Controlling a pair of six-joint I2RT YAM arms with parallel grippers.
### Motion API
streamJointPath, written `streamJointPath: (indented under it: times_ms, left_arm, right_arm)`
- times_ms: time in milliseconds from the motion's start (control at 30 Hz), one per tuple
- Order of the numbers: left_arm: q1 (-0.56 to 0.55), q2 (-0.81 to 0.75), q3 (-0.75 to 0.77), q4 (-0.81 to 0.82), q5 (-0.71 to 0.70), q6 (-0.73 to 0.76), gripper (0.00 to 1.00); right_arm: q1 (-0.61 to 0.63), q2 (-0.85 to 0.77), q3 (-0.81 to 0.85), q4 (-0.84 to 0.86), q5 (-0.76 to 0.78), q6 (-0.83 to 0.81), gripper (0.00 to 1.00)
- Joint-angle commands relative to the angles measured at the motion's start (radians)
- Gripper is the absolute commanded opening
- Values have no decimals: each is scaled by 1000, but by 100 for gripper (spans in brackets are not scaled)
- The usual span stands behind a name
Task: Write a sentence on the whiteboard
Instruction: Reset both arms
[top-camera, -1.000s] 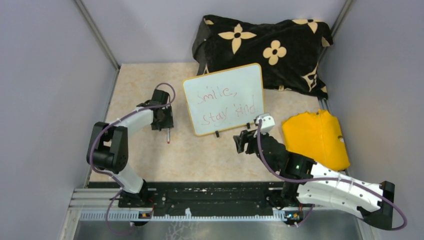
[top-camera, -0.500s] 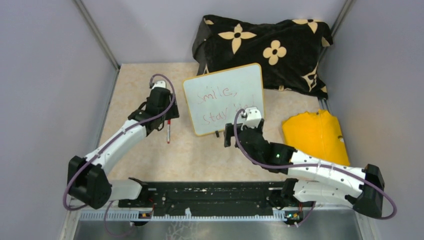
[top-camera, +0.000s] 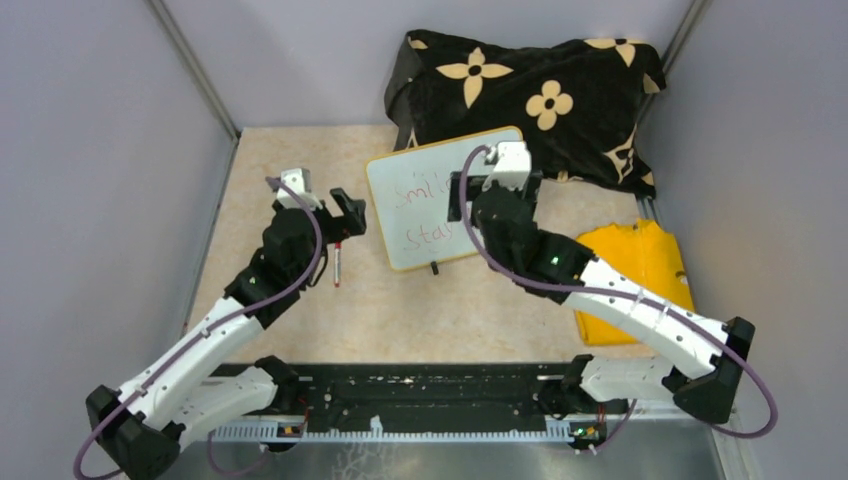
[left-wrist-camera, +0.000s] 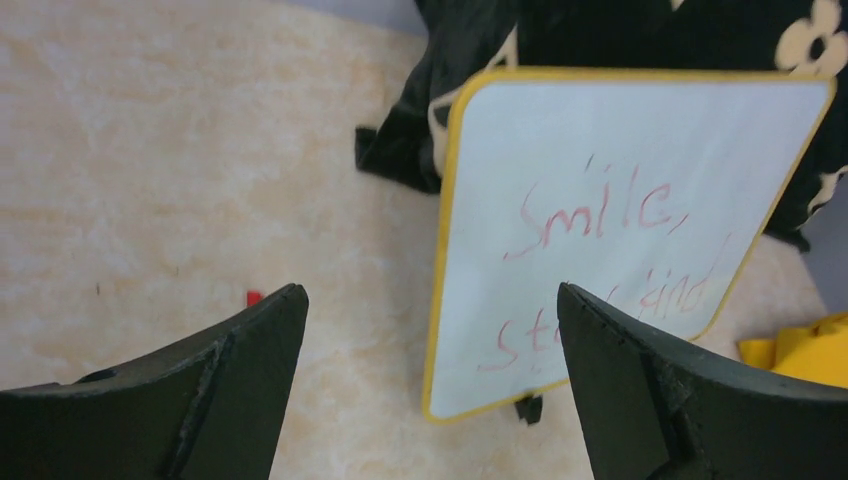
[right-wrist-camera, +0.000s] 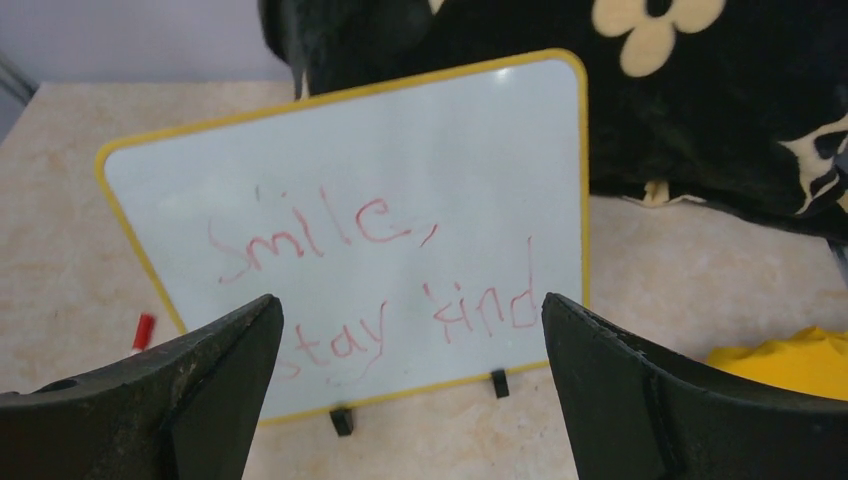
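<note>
1. Left hand (left-wrist-camera: 430, 292) is spread and pinching nothing. Right hand (right-wrist-camera: 410, 300) is also spread and empty.
2. Whiteboard (top-camera: 410, 205) is propped on its clip feet straight ahead of the right hand and ahead-right of the left hand, with the black cloth (top-camera: 560, 90) behind it.
3. Sentence (right-wrist-camera: 372, 222) reads "Smile, stay kind" in two faint red lines.
4. Marker (top-camera: 337, 265) lies on the table (top-camera: 400, 310) just under the left hand, unheld.
5. My read: the writing looks finished and the step is backing off cleanly. Lift the right hand clear of the board before swinging it, and don't brush the ink or nudge the feet. Keep the left hand off the marker.
</note>
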Motion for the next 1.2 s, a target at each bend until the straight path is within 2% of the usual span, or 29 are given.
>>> streamJointPath:
  times_ms: [0, 67, 133, 167, 267, 333, 433, 533, 700, 900, 1167]
  left_arm:
    - [-4, 110, 280, -107, 34, 127, 99]
    - [-4, 181, 402, -204, 63, 220, 99]
    - [-5, 216, 450, -237, 69, 242, 99]
    - [-5, 217, 440, -228, 62, 221, 99]
    - [-3, 170, 278, -57, 111, 268, 99]
    - [-4, 136, 203, -11, 159, 265, 99]
    - [-4, 97, 192, -15, 206, 269, 99]
    - [-5, 54, 163, 3, 203, 275, 99]
    - [-5, 18, 121, 55, 215, 310, 99]
    - [-4, 55, 150, 14, 201, 290, 99]
    - [-5, 19, 104, 64, 213, 277, 99]
  right_arm:
    - [-199, -50, 112, -53, -149, 131, 99]
    - [-267, -105, 82, -29, -180, 188, 99]
    - [-280, -195, -10, 72, -159, 144, 99]
    - [-280, -244, -62, 131, -159, 108, 99]
    - [-280, -405, -210, 260, -153, 2, 98]
    - [-280, -479, -267, 261, -103, -47, 98]
    - [-280, -562, -347, 250, -22, -130, 98]
    - [-279, -626, -402, 176, -37, -110, 97]
    - [-277, -643, -444, 125, -111, -68, 99]
    - [-278, -590, -450, 210, -137, -87, 99]
    - [-277, -624, -577, 374, -229, -104, 99]
